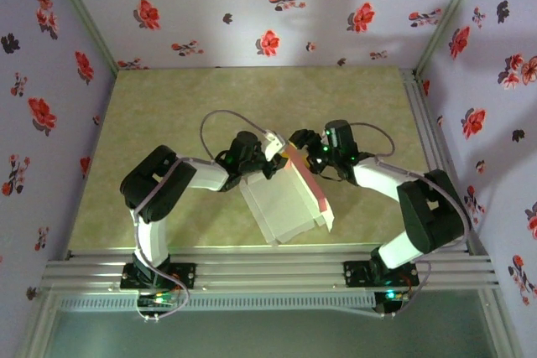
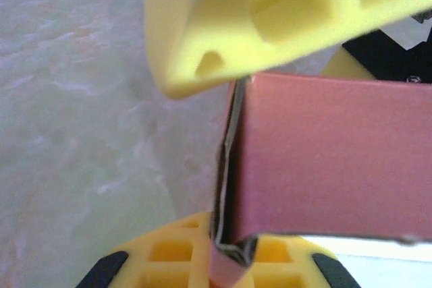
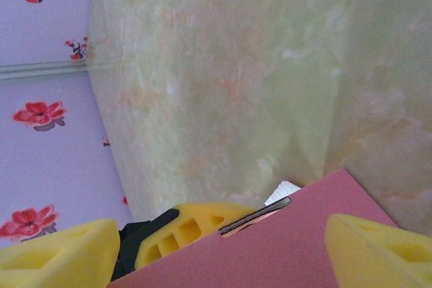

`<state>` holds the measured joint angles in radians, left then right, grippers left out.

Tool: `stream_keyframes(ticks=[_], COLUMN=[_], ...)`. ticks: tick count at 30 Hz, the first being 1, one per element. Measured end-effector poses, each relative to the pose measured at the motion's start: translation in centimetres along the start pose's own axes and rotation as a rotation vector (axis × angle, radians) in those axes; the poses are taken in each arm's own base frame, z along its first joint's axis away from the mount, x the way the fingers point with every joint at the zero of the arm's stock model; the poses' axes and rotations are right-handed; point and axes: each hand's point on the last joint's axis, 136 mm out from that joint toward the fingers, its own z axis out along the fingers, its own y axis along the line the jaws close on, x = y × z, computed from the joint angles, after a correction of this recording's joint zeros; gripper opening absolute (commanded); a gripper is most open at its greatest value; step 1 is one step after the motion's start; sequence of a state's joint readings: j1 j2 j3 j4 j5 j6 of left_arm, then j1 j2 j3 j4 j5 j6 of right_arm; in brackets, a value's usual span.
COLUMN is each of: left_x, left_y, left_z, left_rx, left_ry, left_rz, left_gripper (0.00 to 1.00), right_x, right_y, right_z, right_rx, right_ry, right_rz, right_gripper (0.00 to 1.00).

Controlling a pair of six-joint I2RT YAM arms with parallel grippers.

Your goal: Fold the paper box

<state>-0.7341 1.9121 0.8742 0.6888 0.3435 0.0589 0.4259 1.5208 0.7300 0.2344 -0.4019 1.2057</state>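
Paper box (image 1: 285,203), a thin die-cut cardboard sheet that is whitish-grey on one face and salmon-pink on the other, lies with one side folded up on the mottled green stone-look worktop (image 1: 168,115), between two black-and-white robot arms. The sheet's broad pale face spreads from the jaws toward the near edge of the worktop, with a pink strip along the side nearer the right arm (image 1: 377,180). The left arm (image 1: 205,175) reaches in from the other side. The left jaws are clamped on the box's folded corner, one yellow finger (image 2: 256,18) to the left of the doubled edge and the other to the right of it, with the pink panel running off to one side of them. The right jaws stand wide apart, their yellow fingers (image 3: 378,247) on either side of the pink panel's edge, which lies in the gap between them.
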Motion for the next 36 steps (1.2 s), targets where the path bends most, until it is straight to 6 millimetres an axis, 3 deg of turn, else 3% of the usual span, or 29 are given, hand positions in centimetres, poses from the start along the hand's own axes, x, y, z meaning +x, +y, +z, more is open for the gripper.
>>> stream_keyframes(ticks=[7,14,22,26,30,36], left_x=[0.3,1.4,-0.4,-1.6,-2.4,-1.2], left_y=[0.6,0.6,0.6,0.5,1.0,1.9], left_z=[-0.1,-0.5,-1.7,-3.1,-4.3,-5.1], left_rx=[-0.037,-0.049,-0.066,-0.067,-0.063,-0.031], left_ry=[0.002,0.025,-0.012,-0.027,-0.031,0.011], left_rz=[-0.019,-0.038,-0.054,-0.124,-0.220,-0.429], left_gripper=[0.22,0.26,0.27,0.26,0.18,0.10], right_x=[-1.0,-1.1,-0.4,-0.1,0.2,0.6], right_y=[-1.3,-0.6,-1.0,-0.6,-0.7,-0.6], right_z=[-1.1,-1.9,-2.0,-2.5,-2.5,-2.5], right_rx=[0.020,-0.001,0.017,0.011,0.012,0.006], right_ry=[-0.062,-0.074,-0.039,-0.029,-0.013,0.008], right_rz=[0.033,0.014,-0.031,-0.062,-0.083,-0.099], right_gripper=[0.82,0.83,0.83,0.82,0.81,0.80])
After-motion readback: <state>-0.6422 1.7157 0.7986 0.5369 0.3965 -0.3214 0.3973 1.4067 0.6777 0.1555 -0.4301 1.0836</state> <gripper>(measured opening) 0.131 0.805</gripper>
